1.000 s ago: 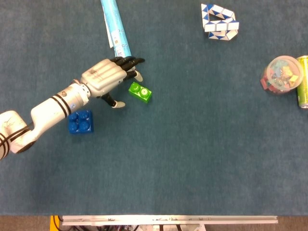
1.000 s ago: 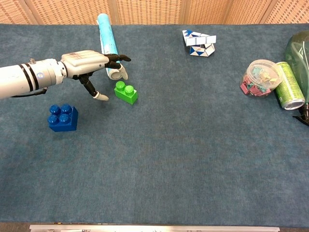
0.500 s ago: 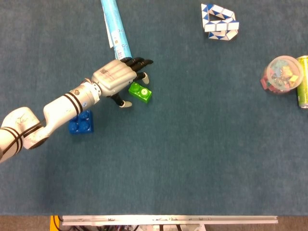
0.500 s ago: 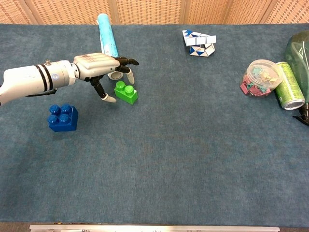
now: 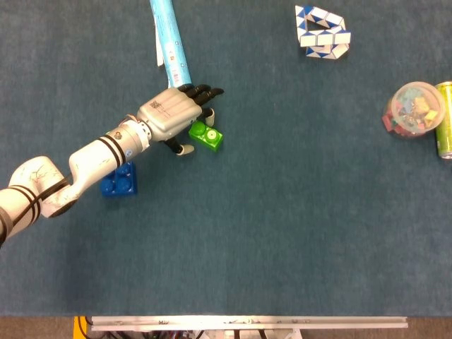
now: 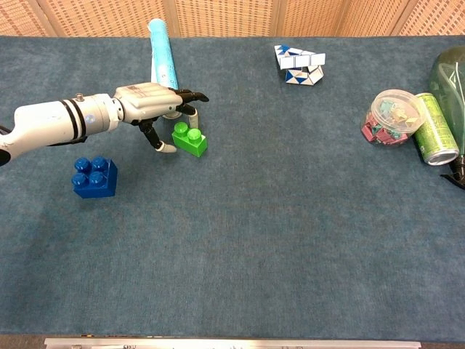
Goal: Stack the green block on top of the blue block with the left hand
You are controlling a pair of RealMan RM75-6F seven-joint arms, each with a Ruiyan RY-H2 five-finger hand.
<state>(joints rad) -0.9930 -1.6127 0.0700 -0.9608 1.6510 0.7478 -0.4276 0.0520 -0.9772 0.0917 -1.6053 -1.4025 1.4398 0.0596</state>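
Left robot hand (image 5: 174, 117) hovers over green block (image 5: 205, 135), fingers spread wide, thumb low beside block's near-left end; nothing held. Block lies on counter (image 5: 282, 226), long axis diagonal, just right of palm. Blue block (image 5: 118, 179) sits front-left, under forearm.

The left hand (image 5: 171, 115) hides no part of the green block (image 5: 206, 135).
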